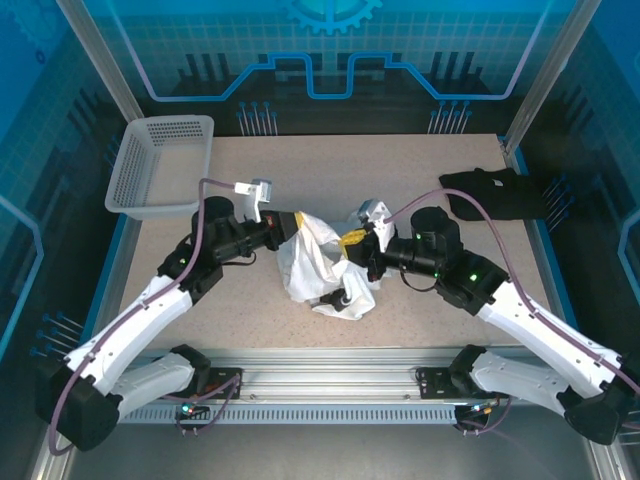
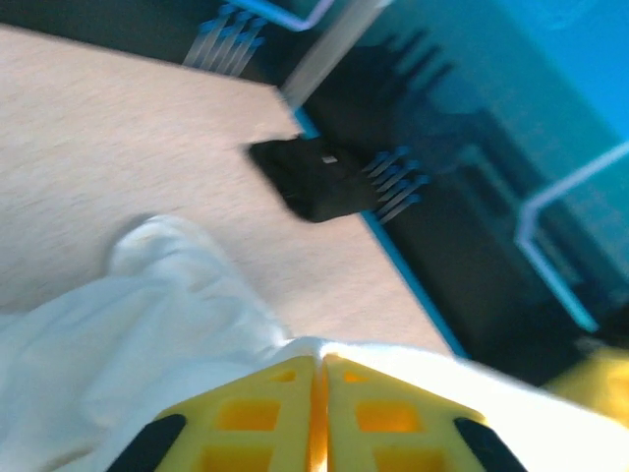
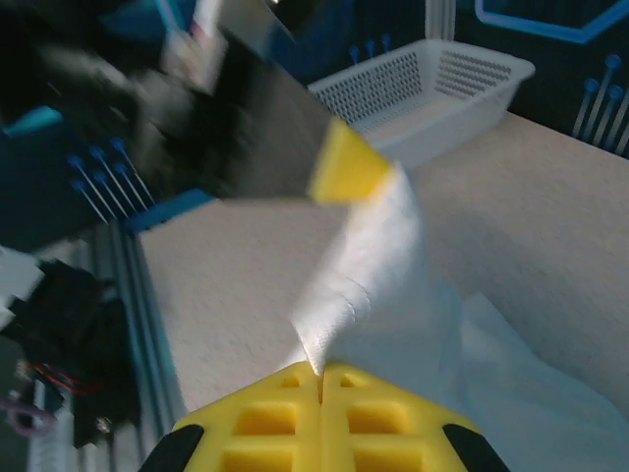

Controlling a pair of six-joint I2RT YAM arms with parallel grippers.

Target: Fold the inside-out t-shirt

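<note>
The inside-out t-shirt (image 1: 316, 262) is a crumpled white bundle at the middle of the table, its top pulled up between the two grippers. My left gripper (image 1: 291, 222) is shut on an upper fold from the left; in the left wrist view the yellow jaws (image 2: 319, 362) meet with white cloth (image 2: 128, 324) pinched at their tips. My right gripper (image 1: 351, 238) is shut on the shirt from the right. In the right wrist view a hemmed edge of the t-shirt (image 3: 378, 285) runs from my right gripper (image 3: 320, 372) up to the left gripper's yellow fingertip (image 3: 349, 167).
A black folded garment (image 1: 495, 195) lies at the back right of the table, and it is also in the left wrist view (image 2: 319, 182). A white mesh basket (image 1: 160, 165) stands at the back left corner. Bare tabletop (image 1: 420, 170) lies behind the shirt.
</note>
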